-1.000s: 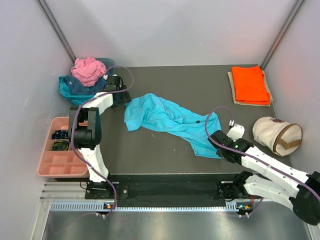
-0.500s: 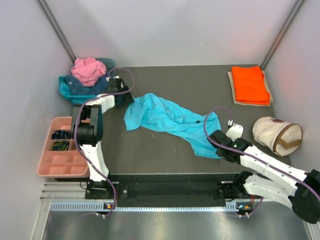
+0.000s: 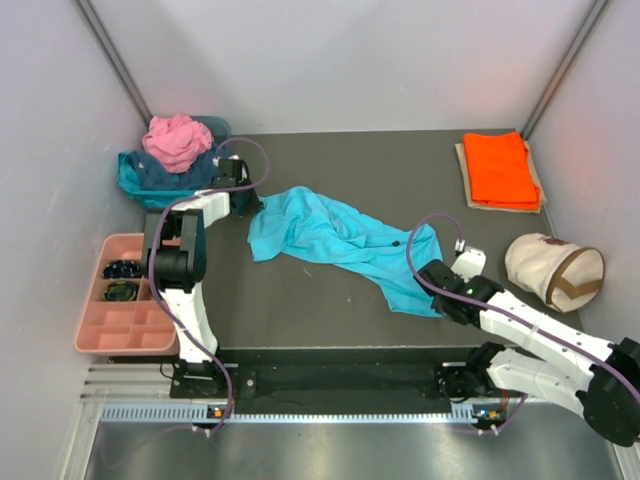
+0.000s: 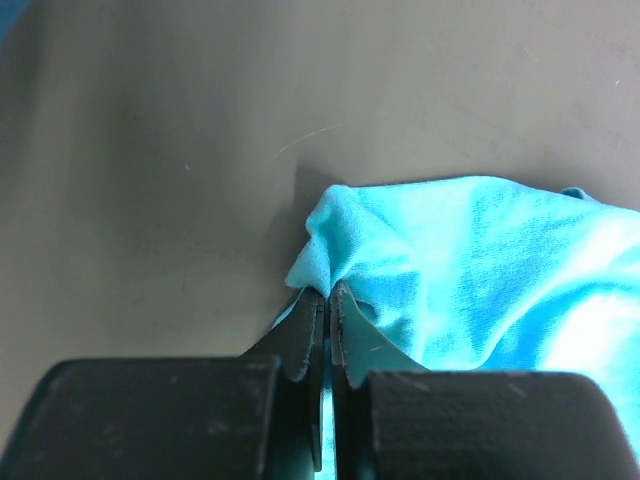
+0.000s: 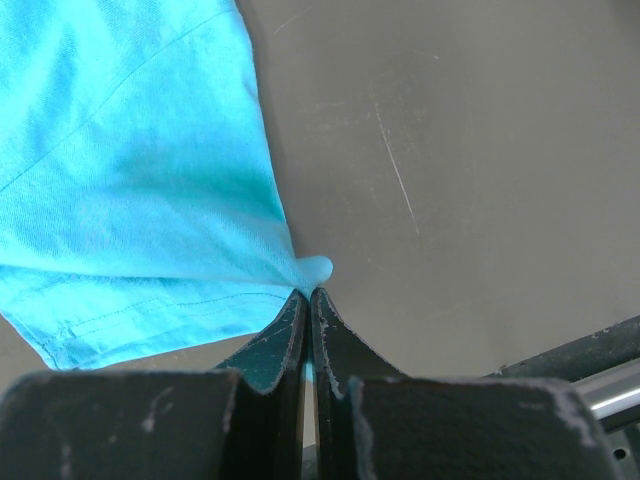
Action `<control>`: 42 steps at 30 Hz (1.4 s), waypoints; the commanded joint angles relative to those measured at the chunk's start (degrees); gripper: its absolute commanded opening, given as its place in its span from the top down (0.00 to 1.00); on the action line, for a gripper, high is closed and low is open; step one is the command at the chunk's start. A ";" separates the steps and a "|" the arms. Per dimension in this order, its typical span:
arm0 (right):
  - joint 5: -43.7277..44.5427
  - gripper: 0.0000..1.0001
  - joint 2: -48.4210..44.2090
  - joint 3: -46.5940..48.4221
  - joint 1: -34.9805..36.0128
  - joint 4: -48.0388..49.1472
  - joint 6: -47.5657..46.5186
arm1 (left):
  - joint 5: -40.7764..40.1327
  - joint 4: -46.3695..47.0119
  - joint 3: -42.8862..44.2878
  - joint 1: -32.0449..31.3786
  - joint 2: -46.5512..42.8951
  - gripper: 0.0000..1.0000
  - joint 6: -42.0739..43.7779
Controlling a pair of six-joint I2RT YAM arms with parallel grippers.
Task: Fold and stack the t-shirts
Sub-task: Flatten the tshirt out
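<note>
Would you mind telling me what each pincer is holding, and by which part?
Both grip the turquoise t-shirt: the left pincer pinches its left-end edge, the right pincer a corner by its hem.

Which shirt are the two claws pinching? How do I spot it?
Look at the dark table. Across its middle sprawls the bright turquoise t-shirt, the left claw and right claw each shut on a corner. It alone is spread out: the orange t-shirt is folded, the pink t-shirt bunched up.

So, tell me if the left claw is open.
No, the left claw is pinched shut on the turquoise shirt corner.
</note>
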 commanded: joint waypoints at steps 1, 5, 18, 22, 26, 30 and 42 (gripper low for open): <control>0.55 1.00 -0.31 2.66 0.01 0.75 -0.08 | 0.41 0.65 0.84 0.30 -3.37 1.00 0.50; 1.77 1.00 -1.72 3.18 0.01 -0.13 0.27 | -1.00 -3.30 4.36 0.30 -8.90 1.00 2.95; 8.45 1.00 -4.79 11.44 -0.08 -7.06 -0.52 | -6.01 -12.36 13.50 0.30 -20.86 1.00 8.32; 12.58 1.00 -6.64 16.62 -0.43 -9.35 -2.88 | -6.45 -13.85 14.73 0.30 -23.76 1.00 9.29; 16.10 1.00 -8.31 21.46 -2.18 -10.24 -6.92 | -7.77 -16.05 17.97 0.30 -25.53 1.00 10.26; 18.21 1.00 -10.59 25.94 -3.94 -7.96 -12.46 | -9.17 -18.25 21.67 0.30 -26.14 1.00 11.22; 21.82 1.00 -14.37 35.70 -5.00 -6.99 -22.39 | -10.58 -26.68 29.41 0.30 -34.13 1.00 14.39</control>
